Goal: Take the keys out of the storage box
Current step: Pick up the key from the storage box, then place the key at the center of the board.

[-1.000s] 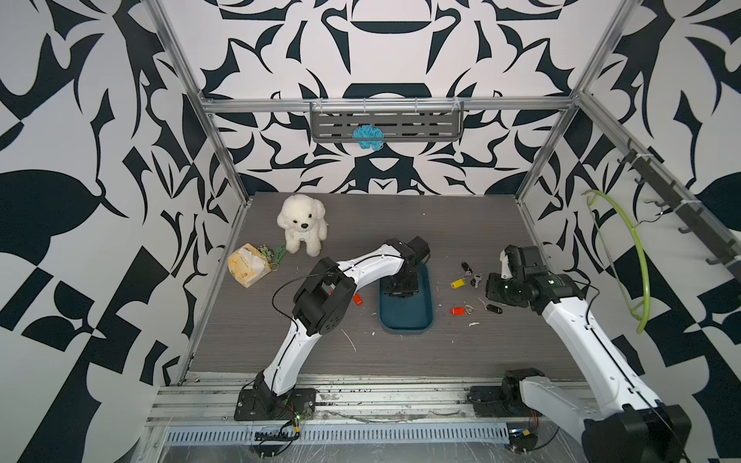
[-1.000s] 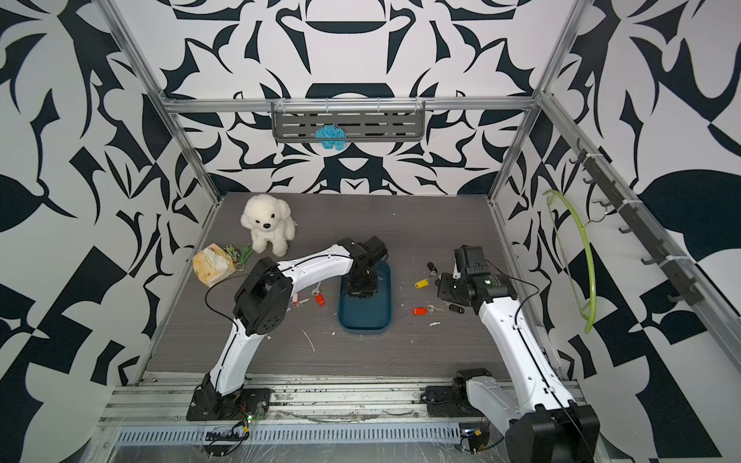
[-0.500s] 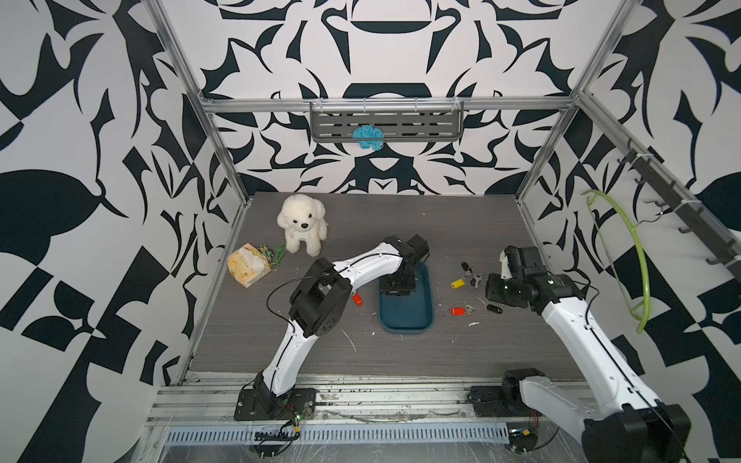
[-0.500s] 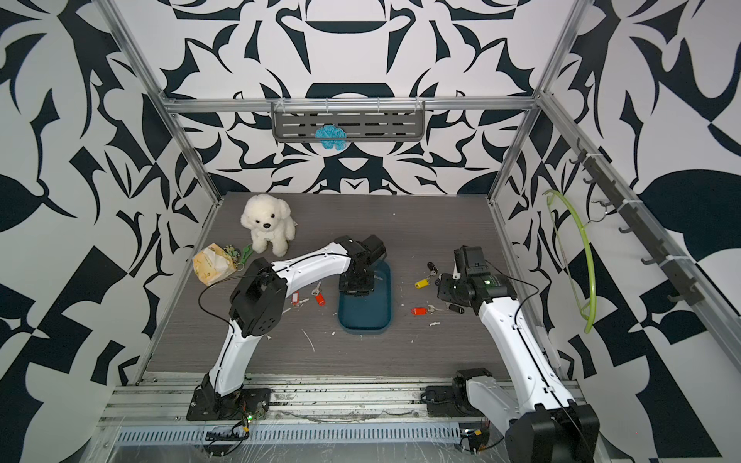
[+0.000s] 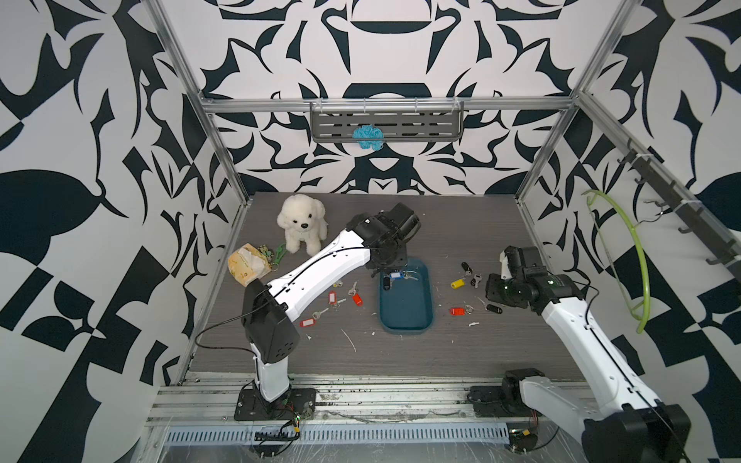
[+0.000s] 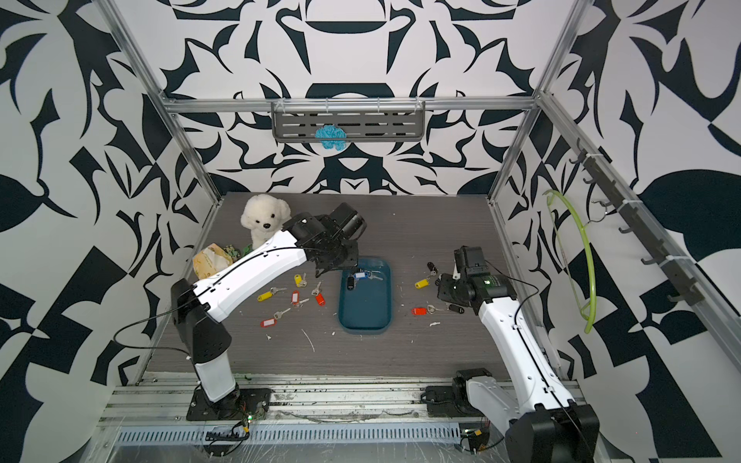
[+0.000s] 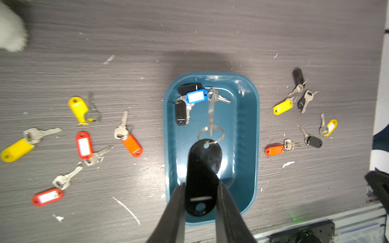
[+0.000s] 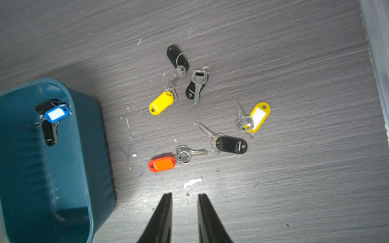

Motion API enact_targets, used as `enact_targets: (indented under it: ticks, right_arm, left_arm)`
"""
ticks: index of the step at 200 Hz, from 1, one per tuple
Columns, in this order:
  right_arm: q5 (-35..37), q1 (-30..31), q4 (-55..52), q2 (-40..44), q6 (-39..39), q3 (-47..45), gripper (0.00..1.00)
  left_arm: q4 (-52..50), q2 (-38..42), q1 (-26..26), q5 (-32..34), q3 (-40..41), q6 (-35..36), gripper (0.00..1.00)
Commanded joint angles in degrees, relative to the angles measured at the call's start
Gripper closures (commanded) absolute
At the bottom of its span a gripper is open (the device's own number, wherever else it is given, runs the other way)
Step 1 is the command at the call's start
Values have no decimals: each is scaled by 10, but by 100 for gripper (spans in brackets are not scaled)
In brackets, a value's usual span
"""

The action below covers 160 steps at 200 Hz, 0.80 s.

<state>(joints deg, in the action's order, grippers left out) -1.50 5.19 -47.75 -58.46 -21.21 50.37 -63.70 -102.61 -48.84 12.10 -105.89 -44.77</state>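
Black plastic fills our left pincer (image 7: 200, 186): its jaws are clamped on a black fob (image 7: 203, 166), whose silver key (image 7: 211, 111) hangs just ahead of the tips, over the teal box (image 7: 253, 130). Farther ahead, at the box's far end, a blue-tagged key (image 7: 195, 97) lies among two more fobs (image 7: 181, 111). Loose keys (image 7: 84, 145) lie on the table (image 7: 189, 42) either side. Our right pincer (image 8: 184, 195) hovers empty, jaws apart, a red-tagged key (image 8: 162, 164) just ahead of it.

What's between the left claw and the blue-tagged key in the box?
In the left wrist view: the black fob the left claw grips, with its ring and key.
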Motion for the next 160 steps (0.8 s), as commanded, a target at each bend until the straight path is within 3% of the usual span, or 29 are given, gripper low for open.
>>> enact_targets:
  ticks: [1,53,83,123,160]
  right_arm:
    - [3,-3,7,-4,1,-3,73]
    - [-1,-3,9,-10,-4,-9,73]
    - [-6,-3,11,-15,-8,-13,73]
    - [-8,-3,11,-22,-9,-13,73]
    - [-8,-3,12,-25,-8,-14,74]
  left_arm:
    - [-49,55,26,32,36,8,92]
    - [-24,182,114,22,208,12,90]
    - [10,216,159,-8,305,17,90]
    - [78,199,218,-44,382,42,89]
    - [134,136,271,-66,399,64,90]
